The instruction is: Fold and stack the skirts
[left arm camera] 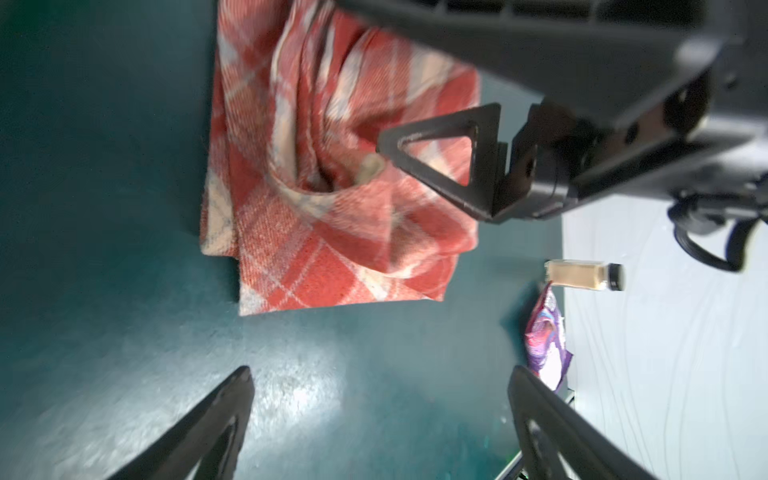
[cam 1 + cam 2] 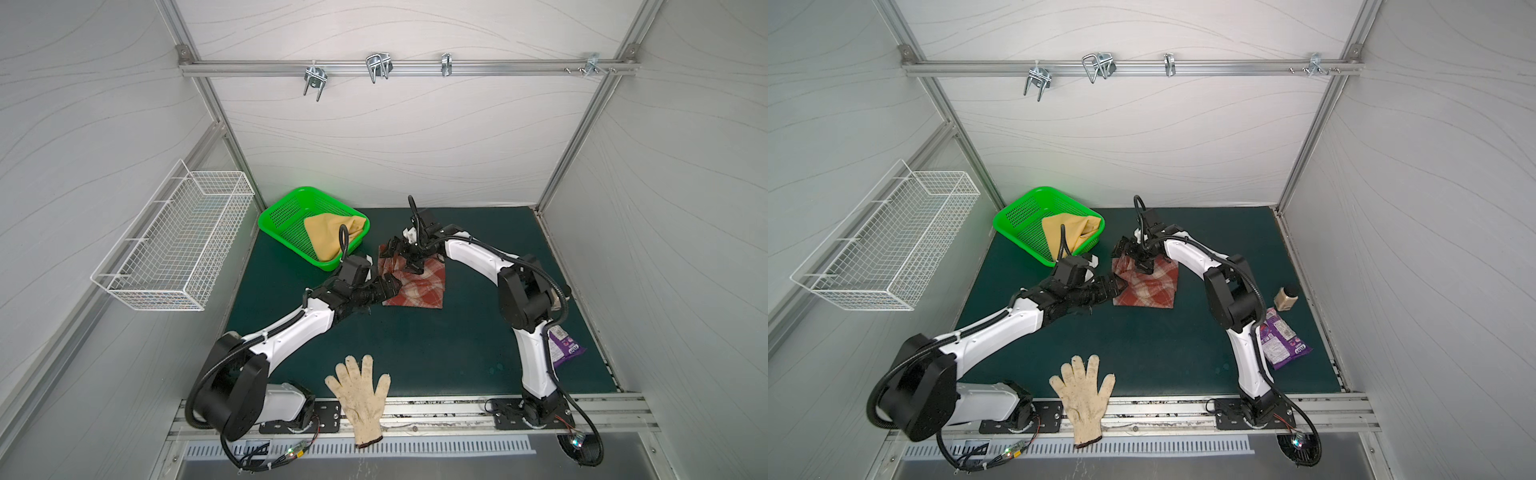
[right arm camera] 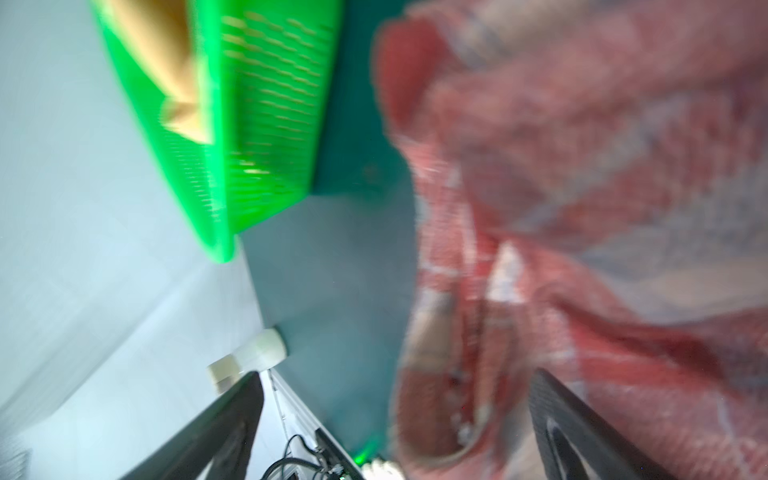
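Top views both showed the rust-red and cream plaid woolly skirt [image 2: 415,291] lying rumpled and partly folded on the dark green worktop [image 2: 415,353], about midway across and nearer the far edge. The plain mustard-yellow skirt [image 2: 328,241] lay bunched in the green perforated plastic basket [image 2: 282,210] at the far left corner. The left gripper [image 1: 380,374] hovered above the plaid skirt's left edge, jaws spread and empty. The right gripper [image 3: 397,376] pointed down over the skirt's far part, fingers released wide, blurred cloth between them.
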